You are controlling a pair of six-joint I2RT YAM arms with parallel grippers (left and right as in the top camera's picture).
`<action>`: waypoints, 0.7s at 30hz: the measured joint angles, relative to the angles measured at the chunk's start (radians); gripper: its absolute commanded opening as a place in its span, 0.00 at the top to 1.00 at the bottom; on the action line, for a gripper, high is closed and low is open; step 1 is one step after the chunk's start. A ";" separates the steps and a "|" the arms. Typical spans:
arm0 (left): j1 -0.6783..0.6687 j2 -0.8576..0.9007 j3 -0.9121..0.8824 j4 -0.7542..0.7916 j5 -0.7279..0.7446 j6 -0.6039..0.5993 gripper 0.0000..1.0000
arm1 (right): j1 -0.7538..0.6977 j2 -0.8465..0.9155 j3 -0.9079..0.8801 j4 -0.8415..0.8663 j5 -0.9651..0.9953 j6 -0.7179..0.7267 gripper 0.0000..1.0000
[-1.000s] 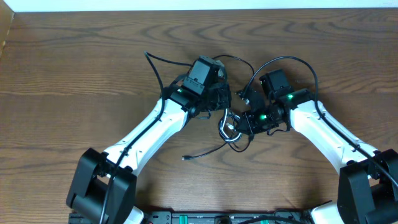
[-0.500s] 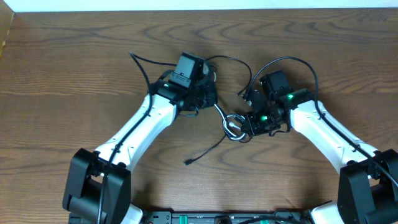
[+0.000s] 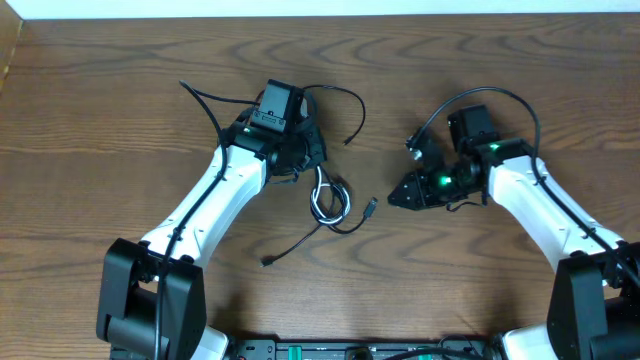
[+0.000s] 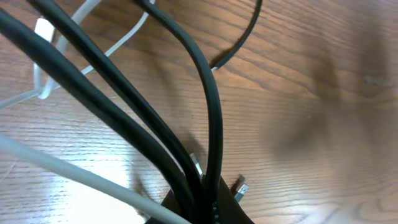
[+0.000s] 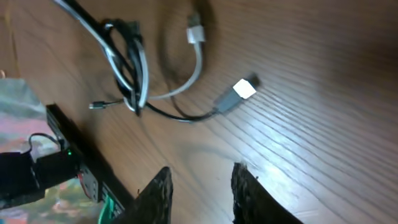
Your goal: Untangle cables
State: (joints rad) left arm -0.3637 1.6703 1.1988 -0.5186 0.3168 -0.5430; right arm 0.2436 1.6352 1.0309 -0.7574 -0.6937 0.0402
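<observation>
Two jobs split between my grippers: my left gripper point(image 3: 306, 165) is clamped on the cables point(image 3: 329, 203), anchoring their loops just beyond its fingertips. My right gripper point(image 5: 200, 178) stands apart and empty, with the loose plug point(image 5: 244, 89) ahead of it, likely the next end to pull.

The cables point(image 4: 214, 124) are mostly black, one white. The table point(image 3: 100, 120) is brown wood with dark wavy grain. The left arm point(image 3: 205, 203) and right arm point(image 3: 545, 208) are white with black joints and green lights.
</observation>
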 measured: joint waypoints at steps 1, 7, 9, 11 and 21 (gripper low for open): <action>0.000 0.000 0.000 0.012 0.016 -0.002 0.92 | 0.021 0.000 0.000 0.010 -0.003 0.000 0.76; 0.000 0.000 0.000 0.164 0.140 -0.070 0.93 | 0.103 0.000 0.000 0.056 0.021 0.071 0.83; 0.000 0.000 0.000 0.218 0.184 -0.129 0.93 | 0.124 0.000 0.000 0.064 0.054 0.116 0.84; -0.001 0.000 0.000 0.228 0.198 -0.165 0.93 | 0.136 0.000 0.000 0.074 0.093 0.167 0.84; -0.005 0.000 0.000 0.230 0.201 -0.216 0.93 | 0.142 0.000 0.000 0.158 0.188 0.294 0.87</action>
State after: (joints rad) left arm -0.3683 1.6699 1.1988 -0.2882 0.5182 -0.7589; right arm 0.3859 1.6352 1.0309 -0.5999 -0.5053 0.3347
